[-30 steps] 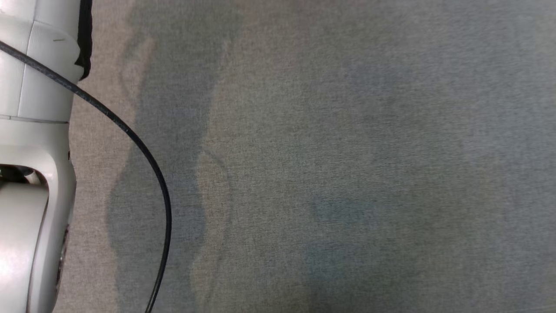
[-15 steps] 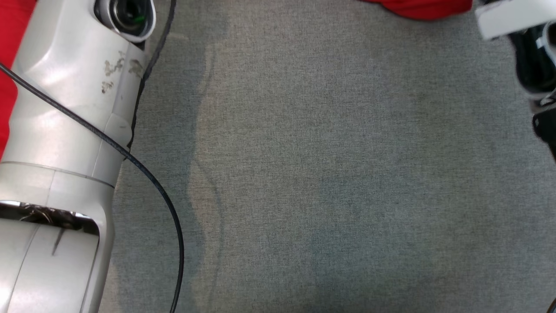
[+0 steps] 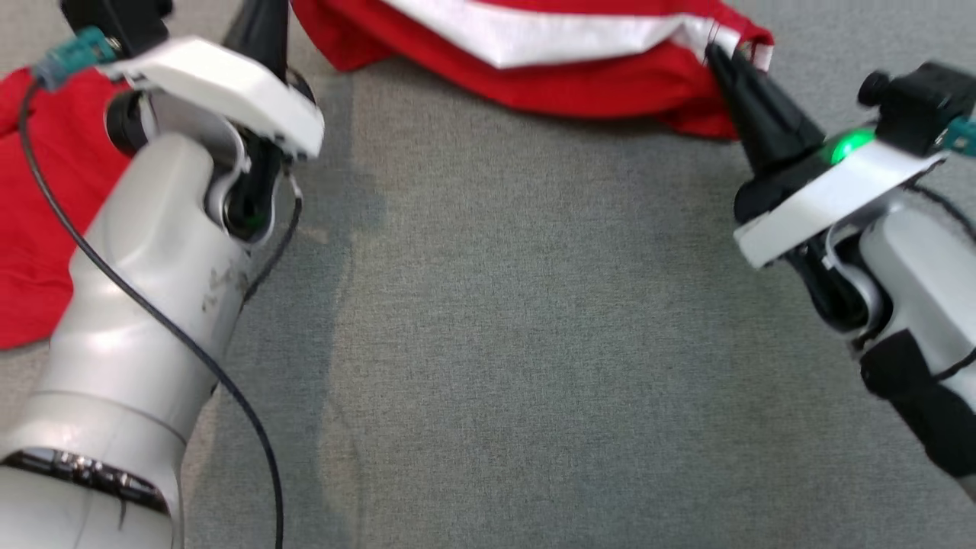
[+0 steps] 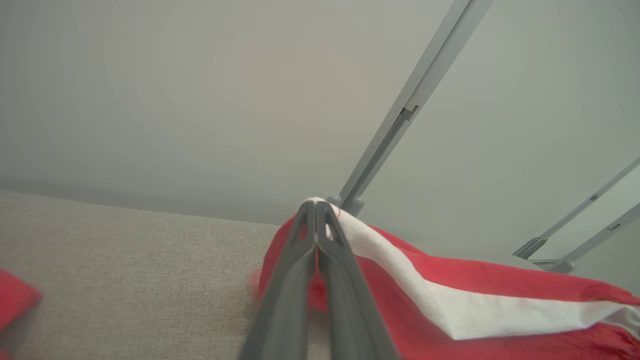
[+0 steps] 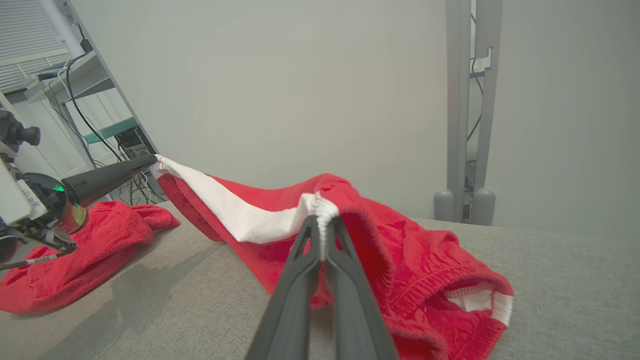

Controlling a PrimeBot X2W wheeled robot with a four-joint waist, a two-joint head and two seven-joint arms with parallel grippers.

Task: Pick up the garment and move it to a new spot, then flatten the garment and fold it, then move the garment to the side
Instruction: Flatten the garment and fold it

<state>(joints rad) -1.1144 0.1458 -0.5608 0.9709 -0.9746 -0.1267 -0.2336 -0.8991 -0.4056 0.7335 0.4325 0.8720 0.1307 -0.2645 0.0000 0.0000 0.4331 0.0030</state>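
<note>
"Here, at far left, what is the red mass?" asks the student.

"A heap of red cloth (image 3: 30, 229) lying on the grey fabric surface (image 3: 534, 343), with the pale left arm (image 3: 137, 305) just beside it. The heap is separate from the stretched garment."

"And the left gripper (image 4: 316, 212)?"

"Its fingers are pressed fully together, pinching the end of the white band (image 3: 534, 34) that edges the garment (image 3: 595, 84). The pinched corner is lifted clear of the surface."

"Where does the garment lie?"

"Along the far side of the surface, between the two arms. The white band runs from one pincer to the other, sagging slightly in the middle, and the red body hangs below it, its lower folds resting on the grey fabric."

"And at right?"

"The right gripper (image 3: 717, 57) has its fingers closed tight on the other end of the band, which is bunched at the tips. Beyond it, in the right wrist view, a ribbed opening (image 5: 477, 300) with a white lining lies on the surface. Grey metal uprights (image 5: 467, 100) stand behind, against a plain wall."
</note>
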